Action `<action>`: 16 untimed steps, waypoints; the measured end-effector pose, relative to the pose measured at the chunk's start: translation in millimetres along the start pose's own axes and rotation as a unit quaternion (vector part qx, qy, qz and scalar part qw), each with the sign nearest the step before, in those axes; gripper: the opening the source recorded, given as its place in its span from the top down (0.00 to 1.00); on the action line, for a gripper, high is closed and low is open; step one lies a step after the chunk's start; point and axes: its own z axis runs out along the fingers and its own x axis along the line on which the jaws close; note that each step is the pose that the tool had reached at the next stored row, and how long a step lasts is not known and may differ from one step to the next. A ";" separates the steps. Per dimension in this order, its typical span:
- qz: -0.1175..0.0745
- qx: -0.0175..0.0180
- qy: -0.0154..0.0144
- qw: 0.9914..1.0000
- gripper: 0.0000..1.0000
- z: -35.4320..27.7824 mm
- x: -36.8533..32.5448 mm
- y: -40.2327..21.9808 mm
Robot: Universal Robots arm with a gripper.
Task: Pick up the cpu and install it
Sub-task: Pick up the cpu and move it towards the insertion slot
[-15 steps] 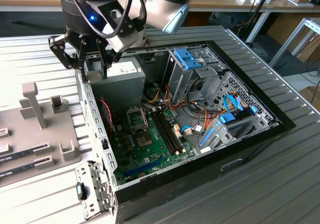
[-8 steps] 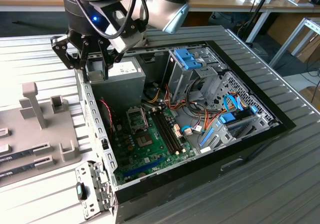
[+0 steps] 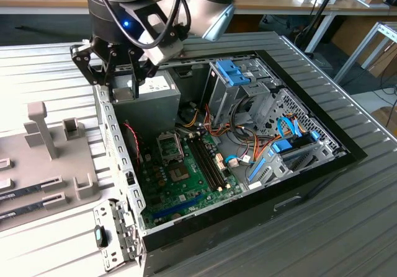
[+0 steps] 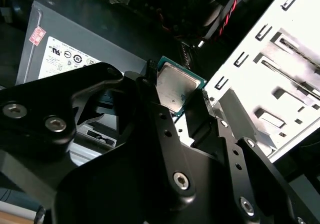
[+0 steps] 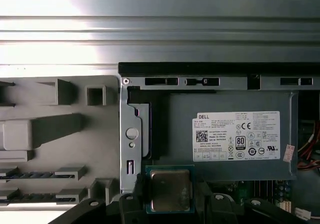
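The cpu, a small square chip with a silvery top and a thin green rim, sits between the black fingers of my gripper, which is shut on it. The second wrist view shows the cpu held by its edges in the gripper. In the exterior view the gripper hangs over the corner of the open computer case, above the case wall and beside the grey power-supply box. The motherboard's open socket lies lower in the case, apart from the gripper.
A grey fixture plate with posts and slots lies on the exterior view's left. Inside the case are the green motherboard, dark memory sticks, cable bundles and blue drive brackets. The metal case wall stands beneath the gripper.
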 end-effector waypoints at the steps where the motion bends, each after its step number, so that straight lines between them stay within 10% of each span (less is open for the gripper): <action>1: 0.000 0.000 0.000 1.000 0.53 0.1 -2.5 -0.4; 16: 0.000 -0.007 0.000 1.000 0.53 1.2 -16.8 -17.7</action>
